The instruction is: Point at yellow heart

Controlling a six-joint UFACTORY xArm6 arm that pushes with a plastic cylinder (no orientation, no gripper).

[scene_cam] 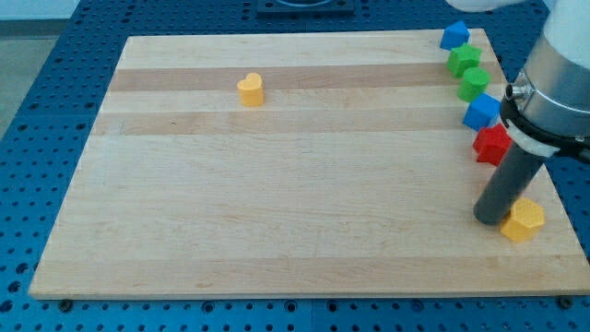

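Note:
The yellow heart (251, 89) lies on the wooden board (277, 184) toward the view's top, left of centre. My tip (489, 219) rests on the board at the view's right, far from the heart. It touches or nearly touches the left side of a yellow hexagonal block (524, 220).
A column of blocks runs down the board's right edge: a blue block (454, 35), a green block (464, 59), a green round block (474, 84), a blue block (481, 112) and a red block (491, 145). The arm's white body (558, 74) hangs over the right edge.

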